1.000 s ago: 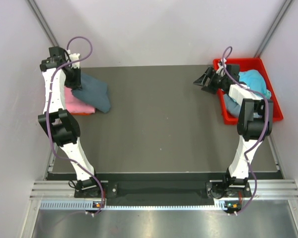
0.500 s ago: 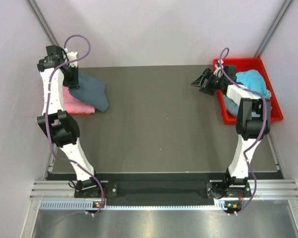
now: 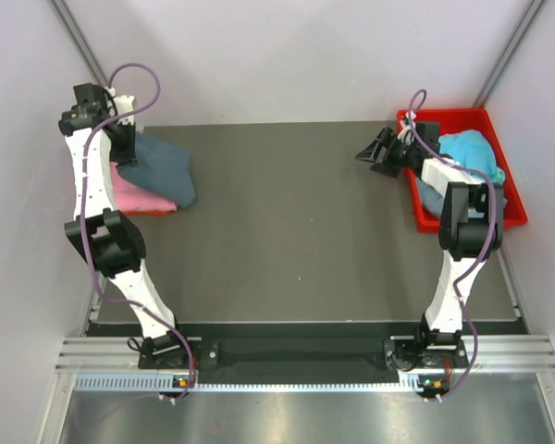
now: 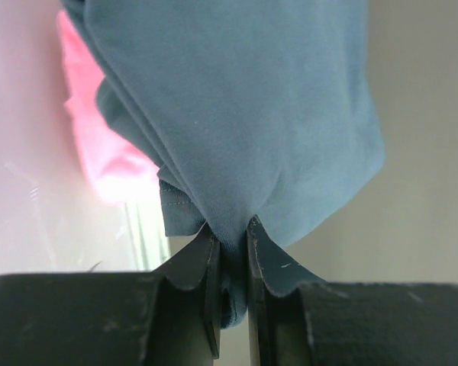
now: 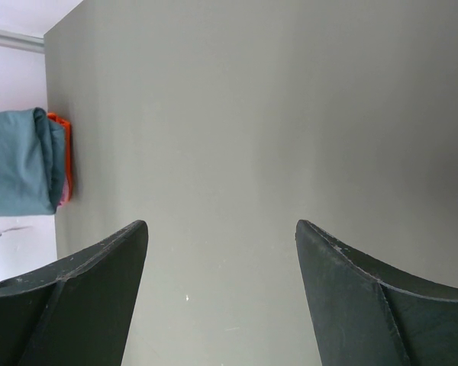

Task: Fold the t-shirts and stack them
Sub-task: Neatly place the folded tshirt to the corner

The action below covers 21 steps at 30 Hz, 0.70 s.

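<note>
Two arms out: your left gripper (image 4: 229, 229) is clamped on the blue-grey shirt (image 4: 244, 107), which drapes over the pink shirt (image 3: 134, 192) at the table's (image 3: 296, 240) far-left corner. Your right gripper (image 5: 220, 226) gapes apart, empty, beside the red bin (image 3: 458, 113) holding the turquoise shirt (image 3: 470, 148).

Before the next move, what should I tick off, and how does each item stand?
1. Grip: left fingers clamped on blue shirt: ok.
2. Stack: blue shirt overlaps pink shirt: ok.
3. Fold: blue shirt neat: cannot tell, bunched at the fingers.
4. Other arm: right fingers open, holding nothing: ok.
5. Supply: red bin emptied: not ok, turquoise shirt inside.
</note>
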### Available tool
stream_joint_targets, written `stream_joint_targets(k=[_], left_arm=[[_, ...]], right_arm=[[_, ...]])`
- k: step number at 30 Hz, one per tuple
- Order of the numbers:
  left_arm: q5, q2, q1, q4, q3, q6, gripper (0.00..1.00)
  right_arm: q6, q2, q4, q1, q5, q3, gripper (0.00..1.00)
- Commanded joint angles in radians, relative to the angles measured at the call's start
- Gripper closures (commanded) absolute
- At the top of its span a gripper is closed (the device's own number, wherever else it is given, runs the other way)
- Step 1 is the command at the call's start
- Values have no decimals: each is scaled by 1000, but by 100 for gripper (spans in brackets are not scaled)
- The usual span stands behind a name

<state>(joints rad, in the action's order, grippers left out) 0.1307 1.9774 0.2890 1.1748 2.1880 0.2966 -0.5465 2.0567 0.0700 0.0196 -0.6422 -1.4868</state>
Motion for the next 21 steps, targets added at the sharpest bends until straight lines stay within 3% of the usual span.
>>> stream_joint_targets(k=[1,21], left_arm=[[-58,-57,32,-24,19,42,100],[-275,69,47,-102,-40,47,100]], right_arm=[[-3,5,-53,-12,-16,-21,22],[5,10,-53,-47,-13,-20,22]])
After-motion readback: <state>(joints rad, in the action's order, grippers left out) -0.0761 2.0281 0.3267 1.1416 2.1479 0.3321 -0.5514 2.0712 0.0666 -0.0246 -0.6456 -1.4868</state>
